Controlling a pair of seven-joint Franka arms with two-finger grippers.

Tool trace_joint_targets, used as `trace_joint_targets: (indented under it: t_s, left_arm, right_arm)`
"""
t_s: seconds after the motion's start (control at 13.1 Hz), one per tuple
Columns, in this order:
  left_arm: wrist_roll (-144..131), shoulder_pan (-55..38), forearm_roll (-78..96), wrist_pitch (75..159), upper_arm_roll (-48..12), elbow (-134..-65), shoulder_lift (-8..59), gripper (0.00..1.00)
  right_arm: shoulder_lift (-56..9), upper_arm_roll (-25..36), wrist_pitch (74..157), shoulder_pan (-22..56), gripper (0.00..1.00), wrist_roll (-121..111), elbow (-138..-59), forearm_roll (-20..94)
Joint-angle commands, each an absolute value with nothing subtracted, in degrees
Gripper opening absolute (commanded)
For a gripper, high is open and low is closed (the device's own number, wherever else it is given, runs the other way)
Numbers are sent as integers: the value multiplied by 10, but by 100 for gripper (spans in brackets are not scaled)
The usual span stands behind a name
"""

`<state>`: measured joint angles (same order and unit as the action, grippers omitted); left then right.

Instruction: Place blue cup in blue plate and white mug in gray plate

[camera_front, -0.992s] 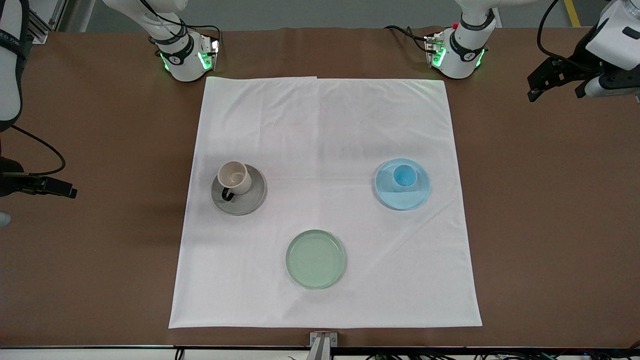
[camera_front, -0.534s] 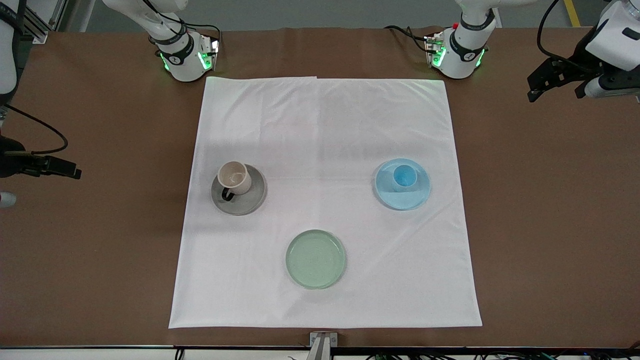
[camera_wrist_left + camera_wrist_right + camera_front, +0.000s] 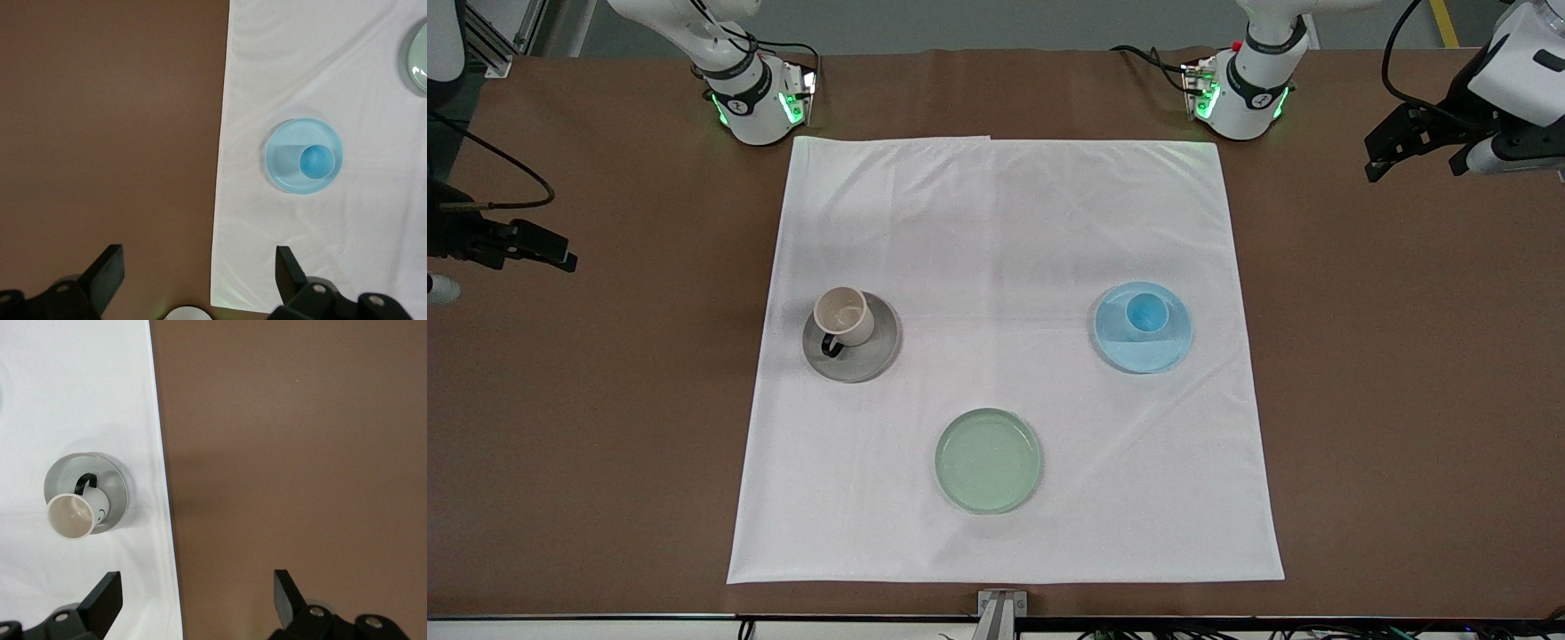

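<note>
The blue cup (image 3: 1145, 313) stands upright in the blue plate (image 3: 1138, 360) on the white cloth, toward the left arm's end. The left wrist view also shows the cup (image 3: 315, 162) and plate (image 3: 303, 128). The white mug (image 3: 842, 316) stands in the gray plate (image 3: 874, 358) toward the right arm's end, its dark handle facing the front camera; the right wrist view shows mug (image 3: 70, 515) and plate (image 3: 115, 487). My left gripper (image 3: 1414, 167) (image 3: 197, 263) is open and empty over bare table. My right gripper (image 3: 534, 244) (image 3: 195, 587) is open and empty over bare table.
A pale green plate (image 3: 988, 460) lies empty on the cloth (image 3: 996, 222), nearer the front camera than the other two plates. The brown table (image 3: 1405, 400) surrounds the cloth. The arm bases (image 3: 756, 98) stand along the table's edge farthest from the camera.
My right gripper has moved over the bare table toward the bases' edge. The left gripper, the cups and the plates have not moved.
</note>
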<state>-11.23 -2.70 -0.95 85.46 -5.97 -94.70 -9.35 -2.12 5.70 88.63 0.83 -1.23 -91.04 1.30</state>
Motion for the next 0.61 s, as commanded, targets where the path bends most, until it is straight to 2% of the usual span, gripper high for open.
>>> trace_joint_targets:
  t_s: [0.0, 0.53]
  left_arm:
    - [-101, -25, -4, 858, -59, -948, -97, 100]
    - [-94, -18, -5, 858, -58, -937, -92, 100]
  right_arm:
    - [19, 58, 869, 7, 100, -13, -926, 9]
    - [49, 56, 844, 3, 100, -18, -919, 10]
